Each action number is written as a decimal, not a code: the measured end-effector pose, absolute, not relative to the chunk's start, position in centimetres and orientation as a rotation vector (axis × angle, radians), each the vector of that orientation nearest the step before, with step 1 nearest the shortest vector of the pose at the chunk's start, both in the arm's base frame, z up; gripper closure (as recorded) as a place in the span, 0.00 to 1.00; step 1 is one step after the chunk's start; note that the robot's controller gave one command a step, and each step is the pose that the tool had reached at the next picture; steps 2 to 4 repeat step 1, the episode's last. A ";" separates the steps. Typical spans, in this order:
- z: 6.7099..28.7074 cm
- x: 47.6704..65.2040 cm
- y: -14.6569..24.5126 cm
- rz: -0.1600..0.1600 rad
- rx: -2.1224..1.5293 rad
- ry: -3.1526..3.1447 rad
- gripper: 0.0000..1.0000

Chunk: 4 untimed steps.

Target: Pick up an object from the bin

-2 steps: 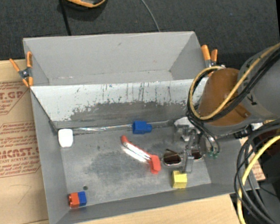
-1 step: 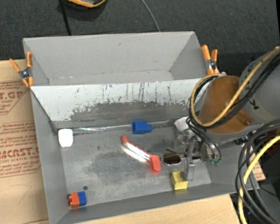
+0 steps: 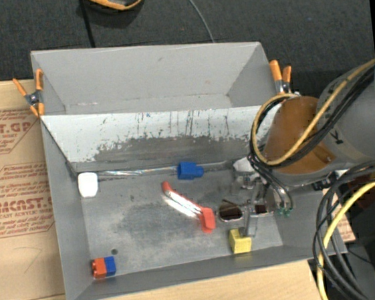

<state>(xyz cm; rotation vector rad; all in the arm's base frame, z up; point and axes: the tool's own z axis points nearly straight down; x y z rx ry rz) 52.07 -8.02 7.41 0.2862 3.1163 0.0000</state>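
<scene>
My gripper (image 3: 250,218) is low in the bin's right front part, under the orange-covered wrist. It stands just above a small yellow block (image 3: 240,242) near the front wall. A dark brown, glossy thing (image 3: 229,211) lies right at its left side. Left of that, a clear stick with red ends (image 3: 187,206) lies slantwise, its lower red end (image 3: 208,219) close to the gripper. Nothing is seen held.
A blue block (image 3: 190,170) lies by the back wall and a white cylinder (image 3: 88,184) at the back left. A red and blue block (image 3: 103,266) sits in the front left corner. The arm and its cables cover the bin's right side.
</scene>
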 end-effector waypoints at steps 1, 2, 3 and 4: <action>7.1 51.2 -5.8 0.002 0.377 3.106 1.00; 7.1 51.2 -5.8 0.002 0.377 3.106 1.00; 7.1 51.2 -5.8 0.002 0.377 3.106 1.00; 7.1 51.2 -5.8 0.002 0.377 3.106 1.00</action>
